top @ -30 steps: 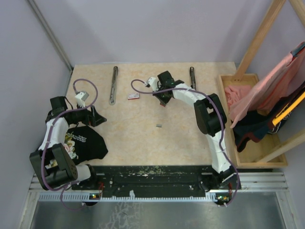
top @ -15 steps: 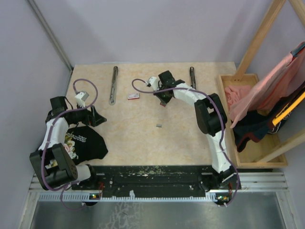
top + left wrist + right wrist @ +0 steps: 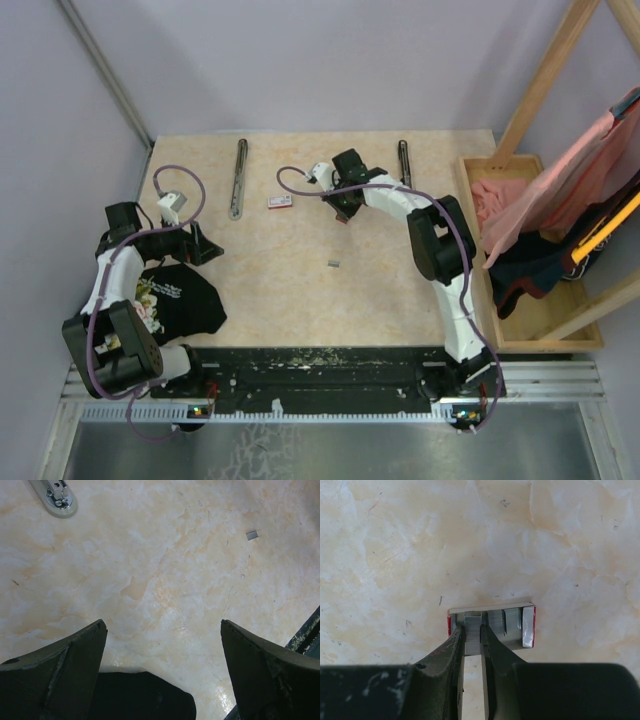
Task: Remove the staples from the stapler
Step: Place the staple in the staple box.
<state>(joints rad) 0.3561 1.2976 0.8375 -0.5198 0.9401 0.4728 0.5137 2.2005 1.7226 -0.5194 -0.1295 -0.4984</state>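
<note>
My right gripper [image 3: 472, 630] is shut on a short grey strip of staples [image 3: 473, 624]. Just beyond its tips lies the small red-and-white box [image 3: 520, 625], open, with more staple strips inside. I cannot tell whether the held strip is in the box or above it. From the top view this gripper [image 3: 343, 212] is over the box [image 3: 280, 201]. One loose staples piece [image 3: 334, 264] lies mid-table, also in the left wrist view [image 3: 252, 535]. The stapler [image 3: 238, 178] lies at the back left, its end [image 3: 55, 495] showing. My left gripper [image 3: 162, 625] hangs open and empty, at the table's left [image 3: 203, 243].
A second long metal bar [image 3: 403, 163] lies at the back right. A black printed T-shirt [image 3: 175, 300] lies under the left arm, its edge [image 3: 145, 697] below the left fingers. A wooden crate [image 3: 530, 325] with cloths stands along the right edge.
</note>
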